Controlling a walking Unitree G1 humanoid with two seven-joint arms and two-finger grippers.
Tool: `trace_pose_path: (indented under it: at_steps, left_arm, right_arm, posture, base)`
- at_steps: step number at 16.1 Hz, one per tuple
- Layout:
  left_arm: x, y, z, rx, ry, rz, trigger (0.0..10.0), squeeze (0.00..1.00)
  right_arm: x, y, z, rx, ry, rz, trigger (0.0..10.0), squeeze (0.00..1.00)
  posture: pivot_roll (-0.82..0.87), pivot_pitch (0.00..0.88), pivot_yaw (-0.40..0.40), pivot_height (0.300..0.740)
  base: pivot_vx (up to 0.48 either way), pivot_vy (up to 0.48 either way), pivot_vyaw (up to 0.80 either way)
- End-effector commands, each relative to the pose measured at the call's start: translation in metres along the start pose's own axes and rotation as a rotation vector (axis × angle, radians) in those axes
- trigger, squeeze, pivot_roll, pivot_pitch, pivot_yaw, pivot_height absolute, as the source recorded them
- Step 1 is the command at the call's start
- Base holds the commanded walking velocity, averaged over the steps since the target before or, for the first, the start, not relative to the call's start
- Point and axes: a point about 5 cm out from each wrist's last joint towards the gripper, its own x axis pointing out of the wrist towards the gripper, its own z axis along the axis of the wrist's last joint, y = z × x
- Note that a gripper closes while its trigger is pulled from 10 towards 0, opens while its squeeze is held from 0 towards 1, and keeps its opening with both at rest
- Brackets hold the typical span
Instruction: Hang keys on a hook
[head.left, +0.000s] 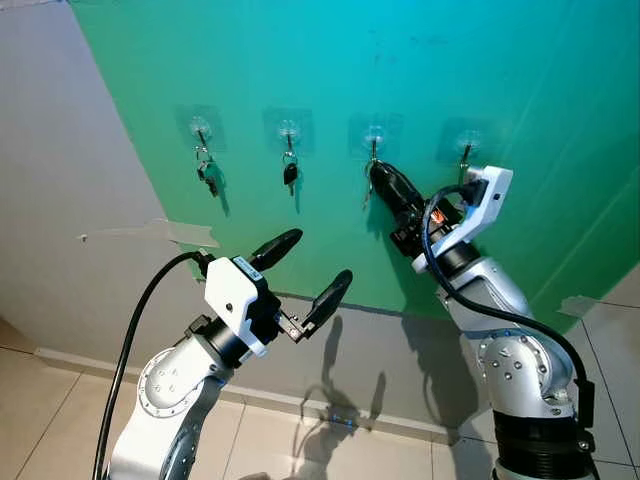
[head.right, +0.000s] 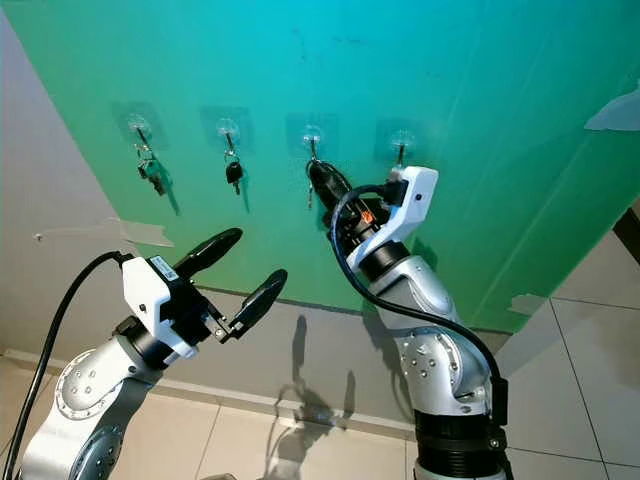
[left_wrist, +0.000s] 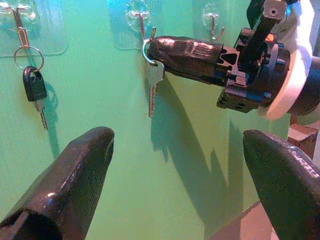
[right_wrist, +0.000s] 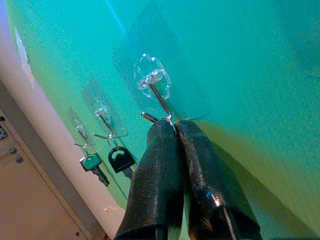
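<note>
— Nearest the camera, what do you see?
— Left gripper (head.left: 300, 270), fingers spread wide and holding nothing, raised in front of the green wall (head.left: 500, 60) and well short of it.
— And along the wall, going left to right?
— Four clear adhesive hooks in a row. First hook (head.left: 201, 130) carries a small bunch of keys (head.left: 207, 176). Second hook (head.left: 288, 131) holds a black-headed key (head.left: 290, 173) hanging straight down. Third hook (left_wrist: 138, 14) is where the right gripper (right_wrist: 172, 125) sits, fingers pinched together on the key ring (left_wrist: 146, 51) right at the hook's metal prong.
— Which way does that key point?
— Silver key (left_wrist: 153, 87) dangles from the ring, long axis vertical, blade downward, close against the wall.
— The last one?
— Fourth hook (head.left: 466, 145) is bare, just beside the right wrist.
</note>
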Motion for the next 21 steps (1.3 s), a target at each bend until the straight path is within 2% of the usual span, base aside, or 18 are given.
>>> trace_pose_path:
  at_steps: [1,5,6,7,8,14,15,16,17,19,21]
  left_arm:
    - [0.001,0.000,0.001,0.015,0.001,-0.010,10.0,0.00]
    - [0.002,0.000,0.002,0.016,0.000,-0.013,10.0,0.00]
    - [0.002,0.000,0.001,0.014,-0.003,-0.015,10.0,0.00]
    - [0.002,0.000,0.001,0.014,-0.003,-0.015,10.0,0.00]
    - [0.002,0.000,0.001,0.014,-0.004,-0.014,10.0,0.00]
    - [0.001,0.001,0.000,0.025,0.004,0.008,10.0,0.00]
    - [-0.001,0.003,-0.006,0.026,0.048,0.044,10.0,0.00]
    - [-0.005,0.006,-0.016,0.032,0.119,0.086,10.0,0.00]
    - [-0.013,0.009,-0.027,0.059,0.188,0.120,10.0,0.00]
    - [-0.032,0.013,-0.045,0.057,0.274,0.198,10.0,0.00]
    - [-0.042,0.014,-0.052,0.038,0.314,0.250,10.0,0.00]
  right_arm:
    - [-0.005,-0.004,-0.004,-0.011,0.026,-0.030,10.0,0.00]
    - [-0.009,-0.003,-0.007,-0.016,0.037,-0.030,10.0,0.00]
    - [-0.009,-0.003,-0.006,-0.028,0.032,-0.020,10.0,0.45]
    - [-0.008,-0.003,-0.006,-0.032,0.031,-0.019,10.0,0.45]
    - [-0.008,-0.003,-0.005,-0.030,0.025,-0.014,10.0,1.00]
    - [-0.010,0.002,-0.004,-0.023,0.014,0.022,10.0,1.00]
    - [-0.014,0.000,-0.005,-0.048,0.022,0.010,10.0,1.00]
    - [-0.021,-0.006,-0.007,-0.091,0.038,-0.039,10.0,0.37]
    - [-0.031,-0.013,-0.011,-0.111,0.060,-0.092,10.0,0.00]
    - [-0.056,-0.029,-0.029,-0.231,0.158,-0.210,10.0,0.00]
    - [-0.071,-0.036,-0.041,-0.250,0.203,-0.277,10.0,0.00]
  posture:
    - [-0.03,0.007,0.047,0.740]
    - [-0.03,0.004,0.049,0.740]
    - [-0.03,0.002,0.048,0.740]
    - [-0.03,0.002,0.048,0.740]
    - [-0.03,0.000,0.046,0.740]
    - [-0.04,0.000,0.043,0.740]
    - [-0.04,0.000,0.041,0.740]
    - [-0.04,0.000,0.038,0.740]
    - [-0.04,0.000,0.035,0.740]
    - [-0.05,0.000,0.032,0.740]
    - [-0.05,0.004,0.029,0.740]
  base:
    - [0.000,0.000,0.00]
    - [0.000,0.000,0.00]
    - [0.000,0.000,0.00]
    - [0.000,0.000,0.00]
    - [0.000,0.000,0.00]
    - [0.000,0.000,0.00]
    - [0.000,0.000,0.00]
    - [0.000,0.000,0.00]
    - [0.000,0.000,0.00]
    - [0.000,0.000,0.00]
    - [0.000,0.000,0.00]
